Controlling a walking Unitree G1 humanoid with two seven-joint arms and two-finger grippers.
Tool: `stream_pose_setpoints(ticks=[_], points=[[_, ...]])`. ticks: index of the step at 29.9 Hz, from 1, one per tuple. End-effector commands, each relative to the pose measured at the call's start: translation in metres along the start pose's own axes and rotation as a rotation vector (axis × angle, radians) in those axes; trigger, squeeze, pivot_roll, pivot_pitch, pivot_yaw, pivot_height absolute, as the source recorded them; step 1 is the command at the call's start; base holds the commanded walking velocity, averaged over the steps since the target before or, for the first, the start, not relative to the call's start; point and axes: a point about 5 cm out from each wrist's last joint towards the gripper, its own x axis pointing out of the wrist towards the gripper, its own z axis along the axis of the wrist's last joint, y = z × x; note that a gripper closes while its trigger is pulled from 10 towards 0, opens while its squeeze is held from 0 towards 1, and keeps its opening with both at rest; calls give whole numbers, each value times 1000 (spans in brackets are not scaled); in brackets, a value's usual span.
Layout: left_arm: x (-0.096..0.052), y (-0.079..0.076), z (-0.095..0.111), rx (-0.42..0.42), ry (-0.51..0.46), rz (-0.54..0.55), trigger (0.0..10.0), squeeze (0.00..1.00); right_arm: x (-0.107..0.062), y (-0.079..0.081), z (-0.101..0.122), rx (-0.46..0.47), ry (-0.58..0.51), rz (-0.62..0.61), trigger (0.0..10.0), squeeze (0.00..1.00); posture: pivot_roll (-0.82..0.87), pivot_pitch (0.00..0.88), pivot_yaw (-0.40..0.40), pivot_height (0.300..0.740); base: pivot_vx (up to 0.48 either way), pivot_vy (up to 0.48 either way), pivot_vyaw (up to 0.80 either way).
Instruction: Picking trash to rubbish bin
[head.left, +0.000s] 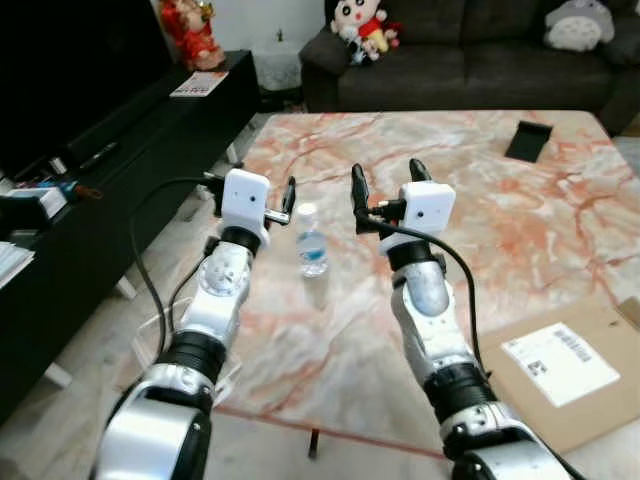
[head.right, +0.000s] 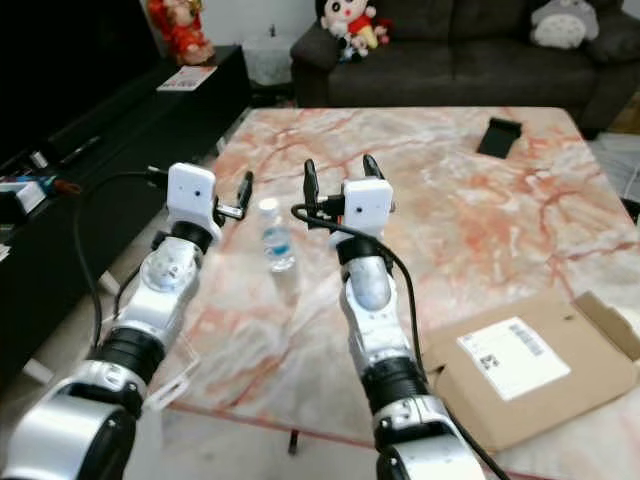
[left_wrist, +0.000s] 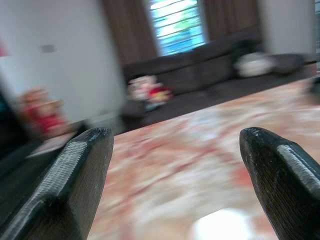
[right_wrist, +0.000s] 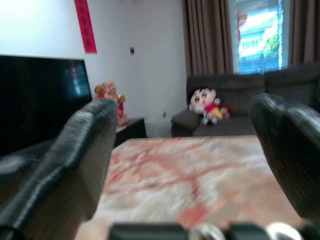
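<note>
Before me stands a marble table (head.left: 520, 230) with red veining, its near edge just under my forearms. Beyond its far edge sits a dark sofa (head.left: 470, 60) carrying a cartoon doll (head.left: 358, 25) and a grey plush (head.left: 578, 25). Along my left runs a black TV cabinet (head.left: 100, 170) with a red figurine (head.left: 190, 30) at its far end. At the table's near right corner lies a flattened cardboard box (head.left: 575, 375) bearing a white label. A small black object (head.left: 528, 140) rests near the far right of the tabletop; I cannot tell what it is.

The task item, a clear plastic water bottle (head.left: 311, 240), stands upright on the table near its left edge, between my two arms.

My left gripper (head.left: 254, 190) is raised just left of the bottle, fingers spread apart, holding nothing. My right gripper (head.left: 388, 182) is raised just right of the bottle, fingers likewise parted and empty. Neither gripper touches the bottle.
</note>
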Motion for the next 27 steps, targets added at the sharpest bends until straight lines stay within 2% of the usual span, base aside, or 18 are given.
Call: stream_pose_setpoints(ticks=[1,8,13,14,15,16,20,21,27], points=[[-2,3,5,-13,-42,-30,10000,0,3,13,3,22,-10,30,10000,0,-79,0,77,740,0,0,0],[-3,-8,2,-40,-23,-109,10000,0,2,14,3,23,-11,30,10000,0,-83,0,81,740,0,0,0],[-6,-15,-6,-92,17,-162,10000,0,2,14,2,15,-7,32,10000,0,-88,0,84,740,0,0,0],[-7,-15,-9,-112,32,-164,10000,937,2,15,2,15,-9,32,10000,0,-95,0,88,740,0,0,0],[-7,-15,-9,-112,32,-164,10000,937,2,15,2,15,-9,32,10000,0,-95,0,88,740,0,0,0],[-7,-16,-12,-141,52,-166,10000,1000,3,14,3,14,-10,32,10000,0,-97,0,88,740,0,0,0],[-7,-15,-17,-127,83,-148,10000,1000,3,13,3,13,-12,30,10000,0,-97,0,87,740,0,0,0],[-7,-15,-18,-123,90,-143,10000,0,3,12,3,12,-12,29,10000,0,-96,0,83,740,0,0,0],[4,-8,-19,-92,148,-113,10000,0,-1,11,3,11,-11,21,10000,0,-105,0,83,740,0,0,0]])
